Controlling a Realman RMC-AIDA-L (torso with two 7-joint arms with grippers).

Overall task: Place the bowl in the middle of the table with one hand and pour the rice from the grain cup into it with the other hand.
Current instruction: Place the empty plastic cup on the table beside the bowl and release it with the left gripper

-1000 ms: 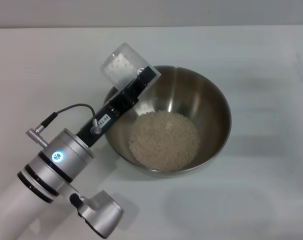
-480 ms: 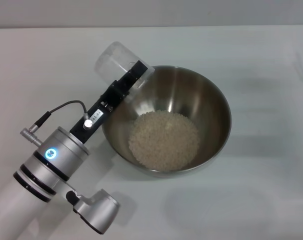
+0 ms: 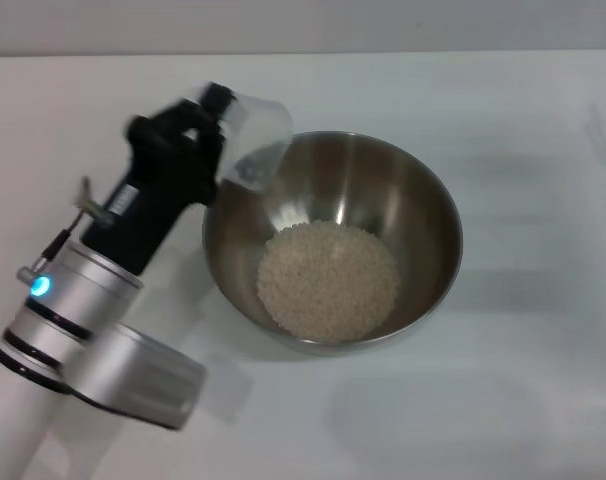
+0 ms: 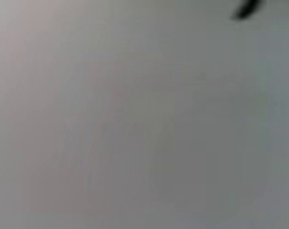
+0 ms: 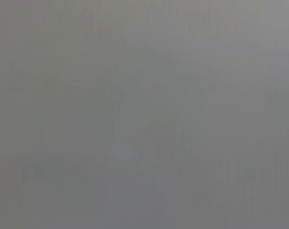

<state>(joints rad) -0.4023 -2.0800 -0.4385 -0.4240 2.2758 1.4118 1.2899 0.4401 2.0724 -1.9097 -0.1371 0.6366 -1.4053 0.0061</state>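
Observation:
The steel bowl [image 3: 383, 180] sits near the middle of the white table [image 3: 523, 120] and holds a heap of rice [image 3: 327, 281]. My left gripper [image 3: 215, 125] is shut on the clear grain cup [image 3: 253, 140], which looks empty. It holds the cup above the bowl's far-left rim, the mouth turned toward the bowl. The left wrist view shows only blurred grey surface. The right gripper is out of view, and the right wrist view shows plain grey.
My left arm [image 3: 93, 290] crosses the table's front left corner beside the bowl. Bare white tabletop lies to the right of the bowl and behind it.
My left wrist has rotated and the arm has drawn back to the left. The cup has swung from tipped over the rim toward a more upright pose. The rice heap and bowl have not moved.

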